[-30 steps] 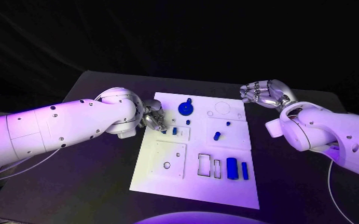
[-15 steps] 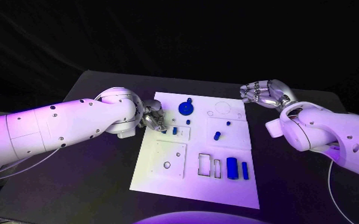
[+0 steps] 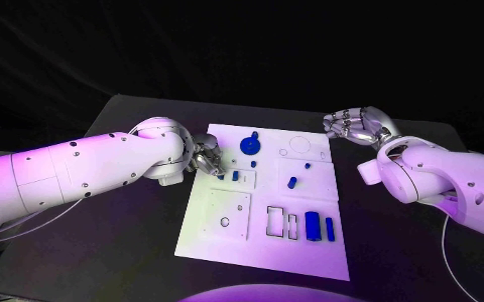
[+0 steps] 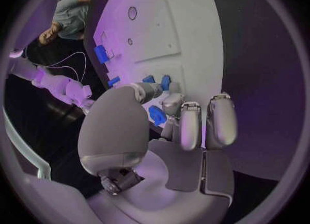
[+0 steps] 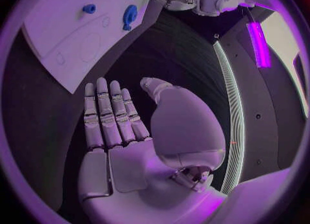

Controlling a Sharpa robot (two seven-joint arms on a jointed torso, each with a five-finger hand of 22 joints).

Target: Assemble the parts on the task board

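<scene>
The white task board (image 3: 264,246) lies in the middle of the black table. My left hand (image 3: 209,156) reaches over its left edge with the fingers curled down. The fingertips (image 4: 172,101) are at two small blue parts (image 4: 166,81) (image 3: 235,175). Another blue piece (image 4: 157,115) shows between the thumb and fingers, and I cannot tell whether it is held. A round blue part (image 3: 250,146) sits just beyond the hand. My right hand (image 3: 355,126) hovers off the board's far right corner, palm bare and fingers partly curled.
More blue parts stay on the board: a cylinder (image 3: 312,226) and a thin bar (image 3: 330,229) near the front right, and a small piece (image 3: 292,182) mid-board. A raised square plate (image 3: 228,213) with holes lies at the front left. Bare black table surrounds the board.
My left hand has stayed over the board's left edge. The right hand has not moved.
</scene>
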